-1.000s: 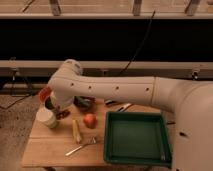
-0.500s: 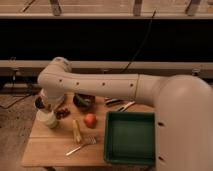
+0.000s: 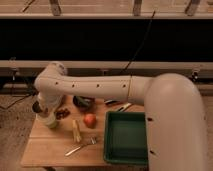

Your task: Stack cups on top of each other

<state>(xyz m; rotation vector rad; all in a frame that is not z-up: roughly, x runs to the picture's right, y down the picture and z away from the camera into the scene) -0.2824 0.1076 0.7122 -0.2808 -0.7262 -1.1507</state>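
Since the earlier frames the white arm [image 3: 100, 90] has swung further left, its elbow now bulging over the far left corner of the counter [image 3: 50, 150], and the arm's thick upper section still fills the right side. At the far left the end effector [image 3: 44, 111] hangs down over a cream-white cup [image 3: 49, 120] that stands on the counter's left edge; the arm's wrist covers most of it, and I cannot tell whether it is spread wide, narrow, or gripping anything. A dark rounded shape [image 3: 36, 107] sits just beside the wrist on the left, possibly the metal cup, but it is too dim to be sure. No green cup can be made out. Just right of the cream-white cup lies a small dark reddish object [image 3: 62, 113], unclear in form. A dark bowl [image 3: 83, 102] stands behind, half hidden under the arm, its contents not readable. Near it rest a red apple [image 3: 90, 120], a yellow corn-like stick [image 3: 76, 131] and a fork [image 3: 81, 146] toward the near edge. A deep green tray [image 3: 125, 137] occupies the right of the counter, showing nothing inside, its right rim cut off by the arm. Some light utensils [image 3: 120, 106] lie beyond the tray.
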